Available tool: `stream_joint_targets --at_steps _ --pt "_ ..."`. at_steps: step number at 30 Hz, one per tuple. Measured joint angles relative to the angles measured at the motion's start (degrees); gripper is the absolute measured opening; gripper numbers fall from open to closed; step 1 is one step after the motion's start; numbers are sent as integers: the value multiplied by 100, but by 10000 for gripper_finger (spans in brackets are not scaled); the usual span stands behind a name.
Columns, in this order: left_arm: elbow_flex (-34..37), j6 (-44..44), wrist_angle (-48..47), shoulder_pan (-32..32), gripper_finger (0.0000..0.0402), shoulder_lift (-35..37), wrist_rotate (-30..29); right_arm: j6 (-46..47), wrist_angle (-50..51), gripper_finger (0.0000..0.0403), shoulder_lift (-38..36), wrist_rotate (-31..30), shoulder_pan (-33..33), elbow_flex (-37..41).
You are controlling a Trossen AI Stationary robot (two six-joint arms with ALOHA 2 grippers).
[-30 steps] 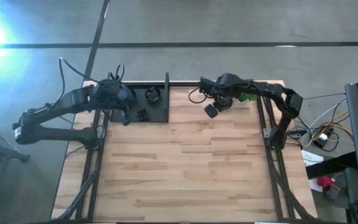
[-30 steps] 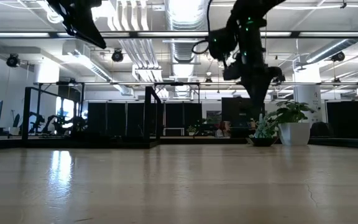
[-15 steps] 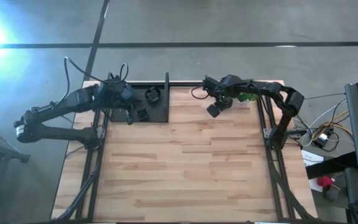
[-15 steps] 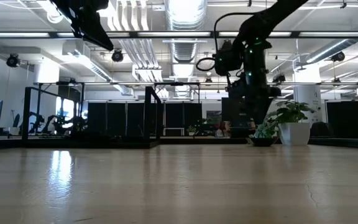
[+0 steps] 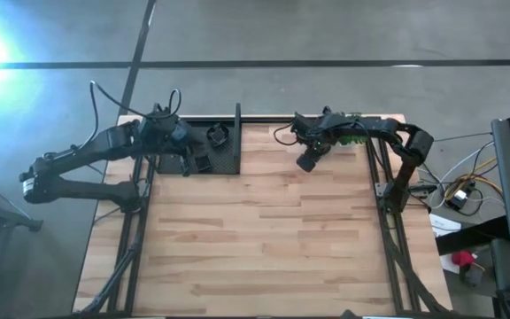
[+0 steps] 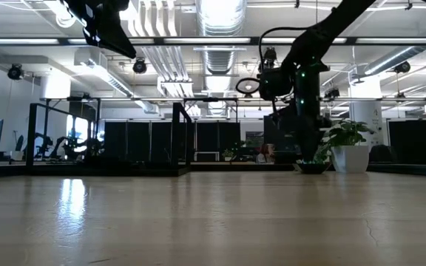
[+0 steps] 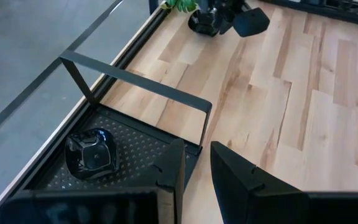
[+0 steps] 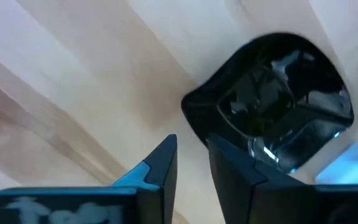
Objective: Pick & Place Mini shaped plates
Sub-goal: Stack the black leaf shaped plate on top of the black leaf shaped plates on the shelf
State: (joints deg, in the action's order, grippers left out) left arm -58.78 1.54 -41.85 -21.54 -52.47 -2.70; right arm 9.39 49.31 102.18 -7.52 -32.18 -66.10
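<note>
One glossy black mini plate with rounded corners rests flat on the wood at the table's far edge, beside the green plant. It also shows in the left wrist view as the plate. My right gripper is low over the table just short of this plate, fingers a narrow gap apart; whether a finger touches the rim I cannot tell. Another rounded mini plate sits in the perforated black tray. My left gripper hovers above that tray's near edge, narrowly open and holding nothing.
The tray has an upright thin metal frame at its right end and lies at the table's far left corner. The plant stands just behind the right gripper. Bare wood spans the table's middle and near half.
My right gripper has come down toward the table and shifted slightly right, closing in on the plate by the plant. The plates have not moved.
</note>
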Motion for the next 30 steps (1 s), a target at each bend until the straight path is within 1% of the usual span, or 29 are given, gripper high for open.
stream_joint_targets --at_steps 7,10,15,17,20,25,30 --pt "0 70 2 0 71 0 -2 -374 -102 110 -1 -154 -47 179" --pt "0 84 2 0 71 0 -2 -358 -374 114 0 -243 -77 363" --pt "0 92 2 0 71 0 -4 -406 -575 109 27 -334 -162 556" --pt "0 92 2 0 71 0 -7 -399 -677 105 27 -468 -188 604" --pt "0 92 2 0 71 0 -20 -408 -721 89 27 -615 -223 618" --pt "0 92 2 0 71 0 -26 -568 -794 19 27 -616 -239 593" --pt "0 92 2 0 71 0 -24 -822 -572 8 27 -628 -168 295"
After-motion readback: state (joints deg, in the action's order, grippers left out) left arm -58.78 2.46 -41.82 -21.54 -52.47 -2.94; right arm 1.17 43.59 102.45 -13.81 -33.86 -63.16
